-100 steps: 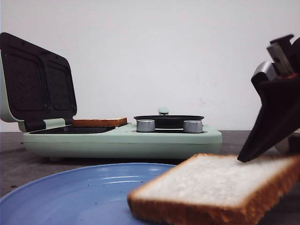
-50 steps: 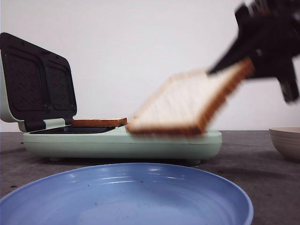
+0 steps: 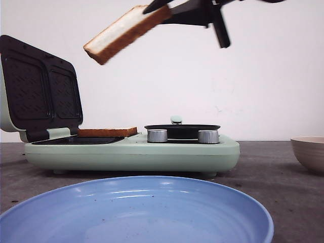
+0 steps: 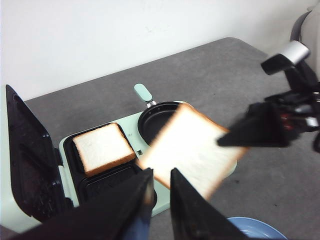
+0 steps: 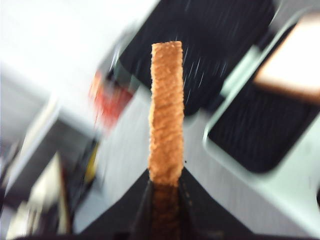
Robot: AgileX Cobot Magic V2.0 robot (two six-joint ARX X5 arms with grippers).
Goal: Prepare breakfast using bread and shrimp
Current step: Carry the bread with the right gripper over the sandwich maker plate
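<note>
Nearest, the blue plate (image 3: 136, 210) lies bare on the desk (image 3: 263, 172). Beyond it, the sandwich maker (image 3: 131, 152) stands open, one bread slice (image 3: 107, 132) in its far well. Above, the right hand (image 3: 163, 6) pinches the second slice (image 3: 124, 33) by one edge, tilted, carrying it toward the free well. Next: lower it flat, avoiding the raised lid (image 3: 40, 88). The left hand (image 4: 160, 187) hangs nearly closed, empty.

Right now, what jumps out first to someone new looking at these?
A slice of bread held high in the air by the right gripper, above the open mint-green sandwich maker. A second slice already lies in its grill tray. Up close in the front view sits an empty blue plate.
</note>
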